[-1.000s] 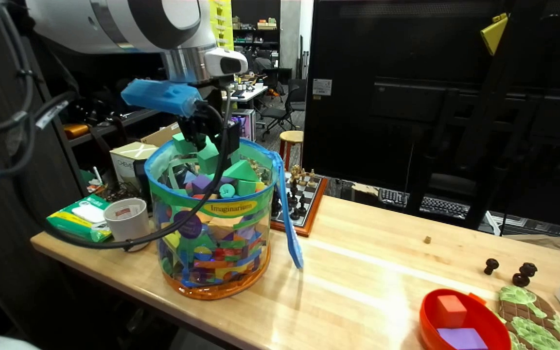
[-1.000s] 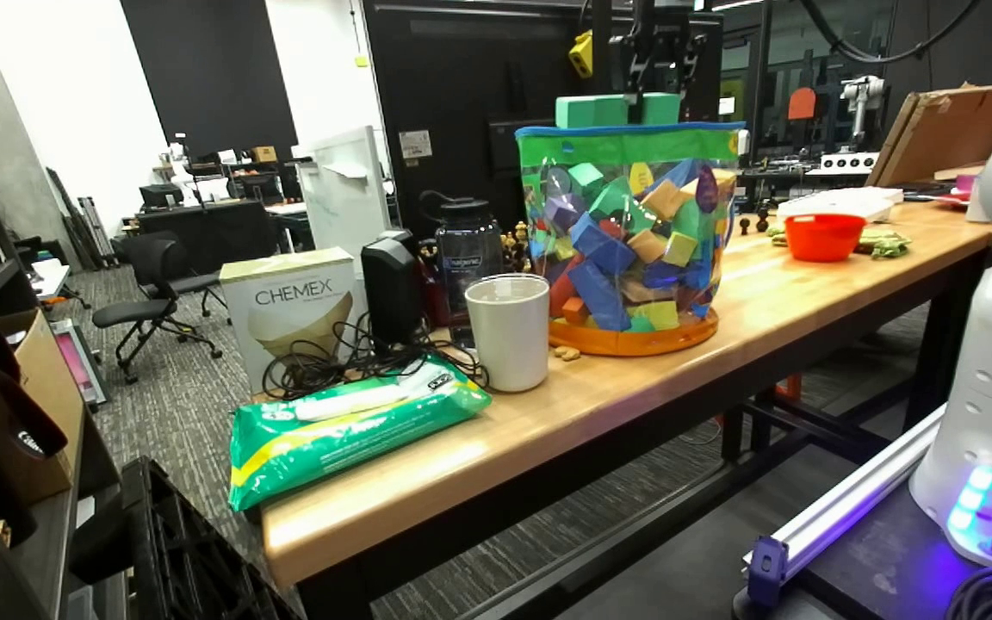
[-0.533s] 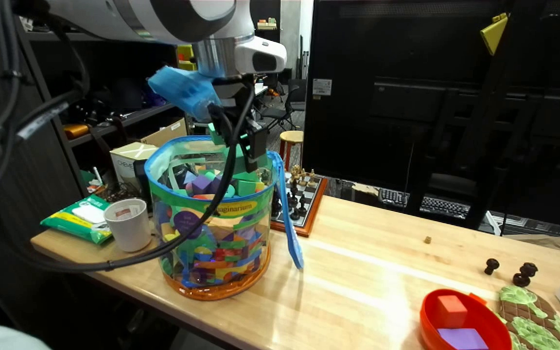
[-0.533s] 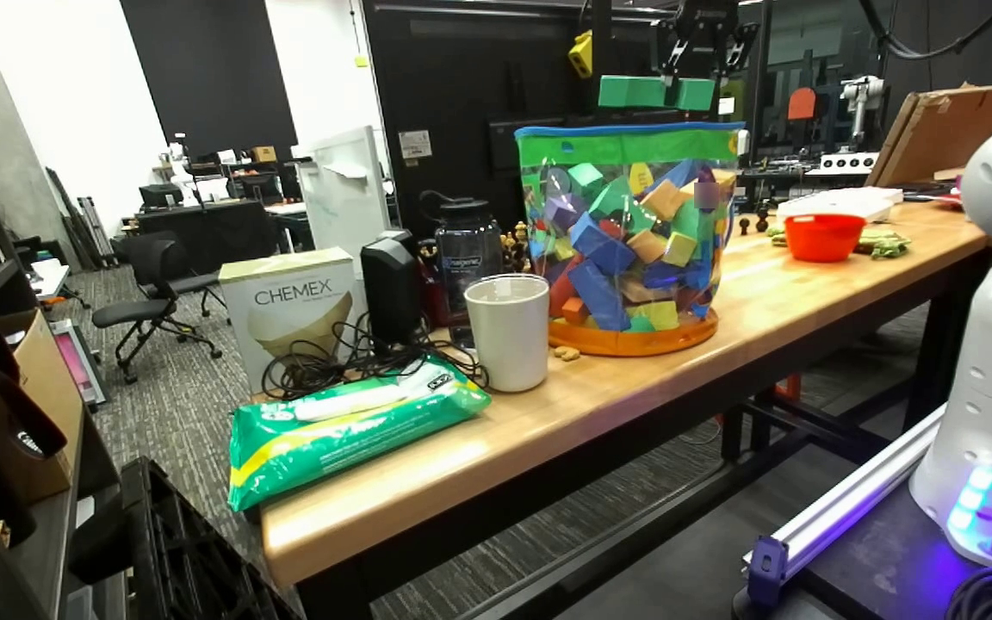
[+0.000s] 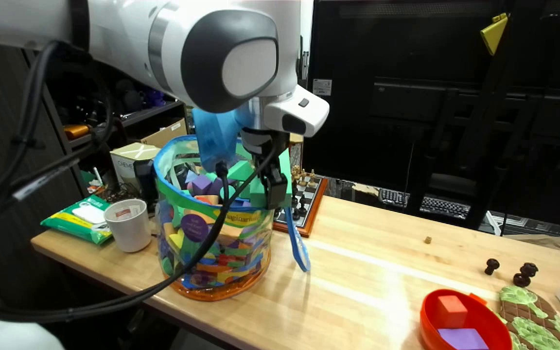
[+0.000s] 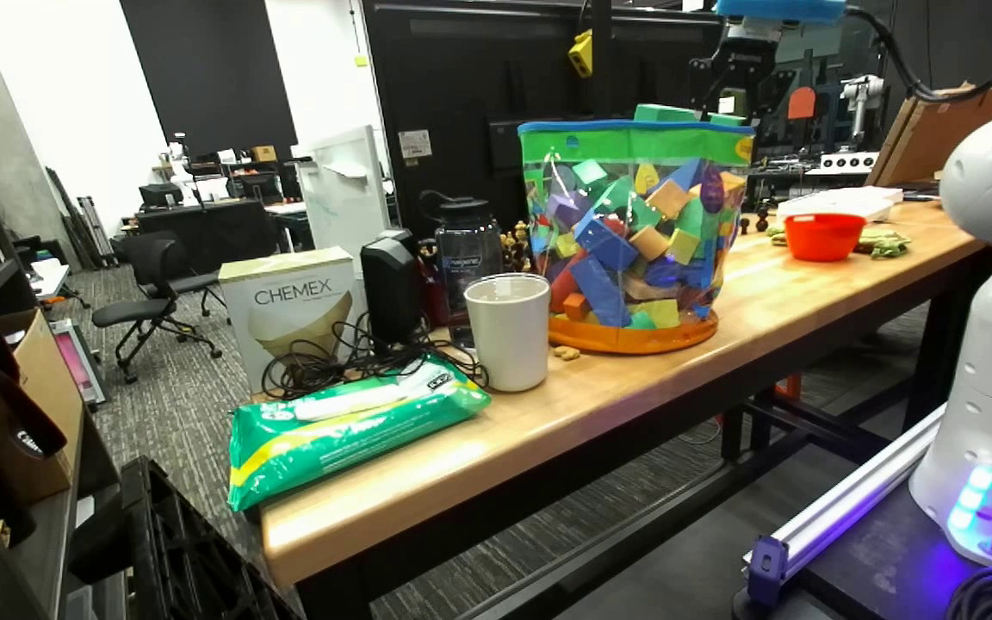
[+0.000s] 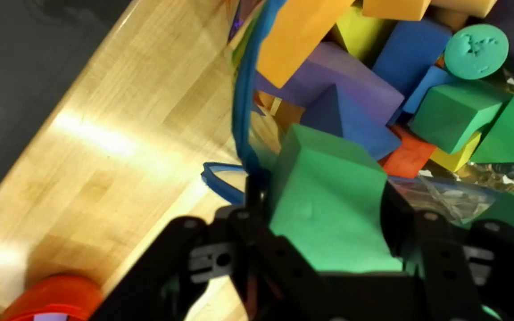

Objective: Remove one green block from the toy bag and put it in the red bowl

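My gripper (image 7: 326,205) is shut on a bright green block (image 7: 328,169), one finger on each side of it. In an exterior view the block (image 6: 665,113) shows just above the toy bag's rim on the bowl side. The clear toy bag (image 5: 248,218) with blue rim (image 7: 244,98) is full of multicoloured blocks, several of them green. In the wrist view the left finger touches or overlaps the rim; I cannot tell which. The red bowl (image 5: 491,323) stands apart, farther along the table, with a red and a purple block in it. It also shows in the wrist view (image 7: 58,290).
A blue strap (image 5: 299,248) hangs from the bag toward the bowl. A chessboard (image 5: 315,206) stands behind the bag. A white mug (image 5: 129,228) and a green wipes pack (image 6: 358,430) lie on the far side. Dark chess pieces (image 5: 523,274) and a leafy mat (image 5: 535,321) are near the bowl.
The gripper rose out of the bag with the green block, moved toward the bowl side, then dropped lower by the rim. The bag's top has shifted slightly the same way.
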Tool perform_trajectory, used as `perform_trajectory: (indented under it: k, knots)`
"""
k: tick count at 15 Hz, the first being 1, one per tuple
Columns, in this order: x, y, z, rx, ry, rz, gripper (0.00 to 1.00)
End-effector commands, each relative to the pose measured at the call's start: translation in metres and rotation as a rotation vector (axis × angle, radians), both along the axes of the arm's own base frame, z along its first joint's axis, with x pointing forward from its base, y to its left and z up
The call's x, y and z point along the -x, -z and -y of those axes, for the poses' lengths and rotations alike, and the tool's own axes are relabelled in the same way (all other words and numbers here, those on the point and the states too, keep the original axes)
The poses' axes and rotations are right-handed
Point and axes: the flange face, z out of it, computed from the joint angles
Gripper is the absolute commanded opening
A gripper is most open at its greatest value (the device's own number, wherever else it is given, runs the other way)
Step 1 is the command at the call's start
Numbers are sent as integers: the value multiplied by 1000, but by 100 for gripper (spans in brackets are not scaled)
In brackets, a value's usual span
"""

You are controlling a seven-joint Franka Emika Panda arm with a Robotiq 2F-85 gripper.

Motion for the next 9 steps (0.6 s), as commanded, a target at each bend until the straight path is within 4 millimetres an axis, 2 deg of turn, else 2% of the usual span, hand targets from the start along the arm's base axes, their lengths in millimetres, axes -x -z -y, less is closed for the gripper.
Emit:
perform_trajectory:
  k: [1,4,9]
  knots:
    - [29,12,9,-51,115,66,35]
    - [46,11,12,-71,161,112,35]
    - [85,-16,9,-38,206,192,35]
